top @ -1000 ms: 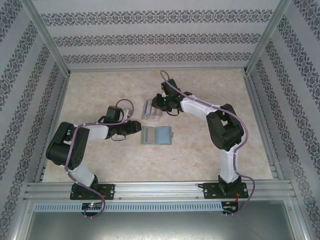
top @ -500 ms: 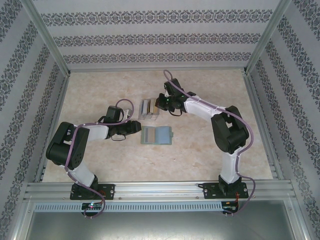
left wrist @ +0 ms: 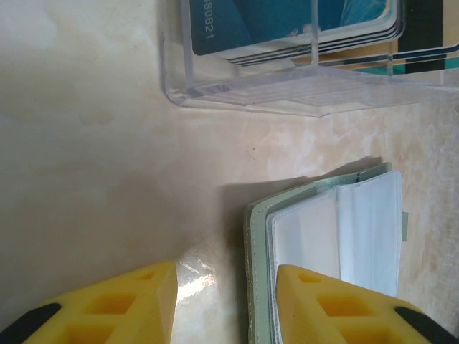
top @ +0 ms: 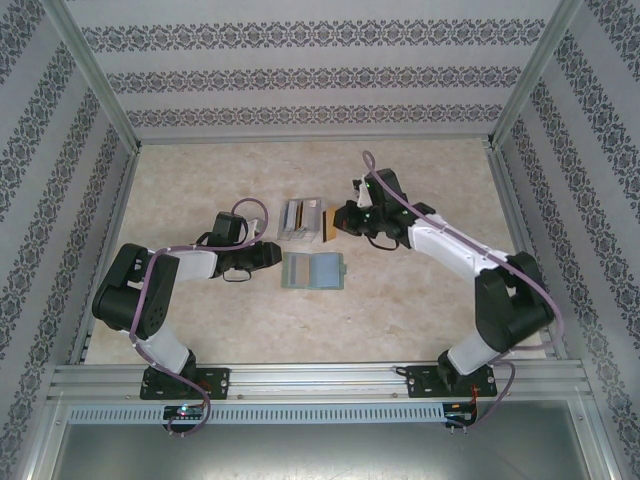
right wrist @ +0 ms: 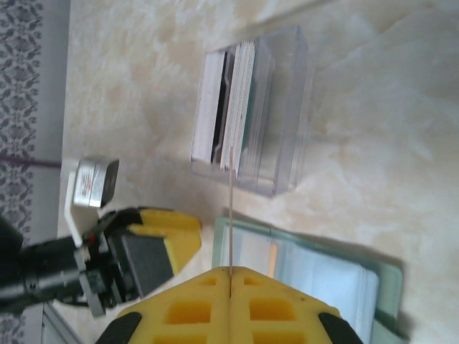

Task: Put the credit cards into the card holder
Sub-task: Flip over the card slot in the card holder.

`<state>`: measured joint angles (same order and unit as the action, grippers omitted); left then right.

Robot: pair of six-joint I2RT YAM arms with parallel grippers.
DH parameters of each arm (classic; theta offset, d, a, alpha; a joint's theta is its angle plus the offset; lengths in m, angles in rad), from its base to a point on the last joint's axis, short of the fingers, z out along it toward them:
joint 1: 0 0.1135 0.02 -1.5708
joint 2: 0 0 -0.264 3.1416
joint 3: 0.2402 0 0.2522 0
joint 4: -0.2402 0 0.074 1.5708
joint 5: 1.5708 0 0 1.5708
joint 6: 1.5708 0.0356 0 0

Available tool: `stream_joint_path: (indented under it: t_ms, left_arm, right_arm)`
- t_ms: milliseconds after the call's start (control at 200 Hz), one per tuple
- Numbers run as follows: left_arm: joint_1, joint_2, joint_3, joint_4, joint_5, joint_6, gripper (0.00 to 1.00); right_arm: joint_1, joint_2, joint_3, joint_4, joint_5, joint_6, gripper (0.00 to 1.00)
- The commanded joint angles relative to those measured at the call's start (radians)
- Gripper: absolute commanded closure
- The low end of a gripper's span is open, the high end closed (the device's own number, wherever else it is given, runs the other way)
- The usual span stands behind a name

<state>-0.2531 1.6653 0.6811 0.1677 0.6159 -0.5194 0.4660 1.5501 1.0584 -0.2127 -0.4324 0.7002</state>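
The right gripper (top: pixel 342 220) has its two yellow fingers pressed together on a thin brownish plastic card (top: pixel 329 222). It holds the card up in the air, just beside the right end of the clear plastic rack (top: pixel 300 219). From the right wrist, the card (right wrist: pixel 230 215) looks like a thin line going from the fingers toward the rack (right wrist: pixel 280 107).

More blue cards (left wrist: pixel 287 21) stand in the rack. The soft grey-green wallet (top: pixel 313 271) lies open and flat on the pale stone-look table (top: pixel 420 300), just in front of the rack. Its light blue pockets face up.

The left gripper (left wrist: pixel 224 276) sits low at the wallet's (left wrist: pixel 344 236) left edge. Its fingers are spread apart and pinch nothing. One finger is over the wallet's edge, but I cannot tell if it touches.
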Motion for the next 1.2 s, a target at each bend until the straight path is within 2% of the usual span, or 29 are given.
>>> stream_joint_path:
  t_ms: [0,135,400,794,1194]
  left_arm:
    - [0.005,-0.002,0.003,-0.017,-0.019,0.031,0.59]
    - [0.004,-0.006,0.006,-0.026,-0.022,0.037,0.59]
    - [0.003,-0.023,0.003,-0.038,-0.045,0.047,0.59]
    - [0.002,-0.025,0.002,-0.045,-0.043,0.051,0.59]
    - [0.002,-0.023,0.004,-0.043,-0.039,0.05,0.59]
  right_arm:
    - [-0.003,-0.048,-0.097,-0.012,-0.072,-0.073,0.99]
    - [-0.032,-0.061,-0.204,0.018,-0.121,-0.107,0.99]
    - [-0.074,-0.025,-0.272,0.046,-0.155,-0.175,0.99]
    - [-0.092,0.031,-0.325,0.144,-0.179,-0.159,0.99]
    - [-0.092,0.017,-0.379,0.209,-0.155,-0.106,0.98]
